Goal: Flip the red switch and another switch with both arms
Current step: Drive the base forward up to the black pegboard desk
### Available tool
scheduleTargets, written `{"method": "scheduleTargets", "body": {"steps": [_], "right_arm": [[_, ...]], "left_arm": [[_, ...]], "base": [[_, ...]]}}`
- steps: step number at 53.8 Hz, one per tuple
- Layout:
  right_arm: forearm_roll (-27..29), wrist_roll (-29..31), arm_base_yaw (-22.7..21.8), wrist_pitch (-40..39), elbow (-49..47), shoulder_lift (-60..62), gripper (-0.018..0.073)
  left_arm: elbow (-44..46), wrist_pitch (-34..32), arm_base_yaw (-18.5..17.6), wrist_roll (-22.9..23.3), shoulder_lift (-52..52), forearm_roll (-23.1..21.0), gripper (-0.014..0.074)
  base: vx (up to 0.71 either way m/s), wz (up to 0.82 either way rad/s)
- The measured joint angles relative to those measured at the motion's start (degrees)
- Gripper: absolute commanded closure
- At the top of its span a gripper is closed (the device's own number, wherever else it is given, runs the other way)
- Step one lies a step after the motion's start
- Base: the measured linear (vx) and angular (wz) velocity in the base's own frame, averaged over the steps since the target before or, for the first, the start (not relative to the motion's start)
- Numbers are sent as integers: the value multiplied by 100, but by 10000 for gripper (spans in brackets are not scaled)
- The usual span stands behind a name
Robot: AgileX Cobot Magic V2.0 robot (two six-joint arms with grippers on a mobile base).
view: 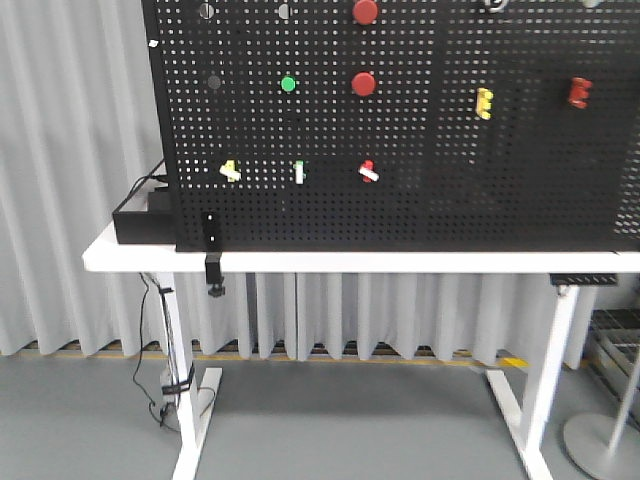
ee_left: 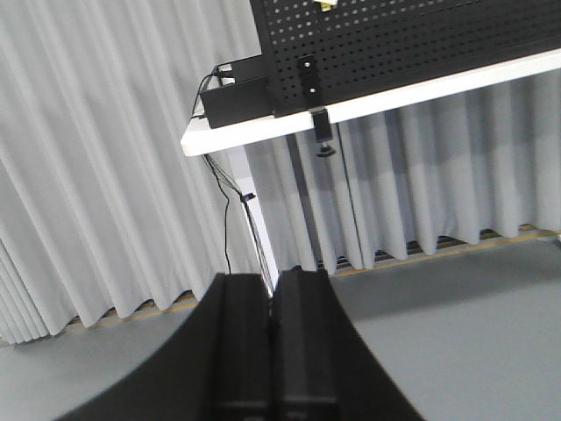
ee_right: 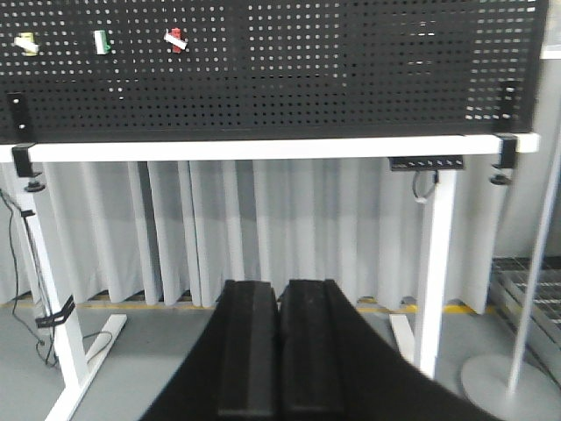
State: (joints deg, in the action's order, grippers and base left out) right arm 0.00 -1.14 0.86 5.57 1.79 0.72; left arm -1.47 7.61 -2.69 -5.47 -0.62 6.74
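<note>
Pegboard (view: 450,180) holds red switch (view: 368,172) far from left claw (ee_left: 273,285) and right claw (ee_right: 282,289), both closed.

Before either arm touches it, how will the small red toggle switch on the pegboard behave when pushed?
The red switch probably won't slide or tip, since it looks fixed to the pegboard. Its short white lever sits tilted, so it likely pivots and snaps over rather than bending. Being so small, it may let an off-centre push slip off.
</note>
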Motion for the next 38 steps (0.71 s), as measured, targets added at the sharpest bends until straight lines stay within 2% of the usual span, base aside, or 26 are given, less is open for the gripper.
{"method": "scheduleTargets", "body": {"steps": [38], "right_arm": [[0,0,0,0,0,0,566]], "left_arm": [[0,0,0,0,0,0,594]], "base": [[41,3]]}}
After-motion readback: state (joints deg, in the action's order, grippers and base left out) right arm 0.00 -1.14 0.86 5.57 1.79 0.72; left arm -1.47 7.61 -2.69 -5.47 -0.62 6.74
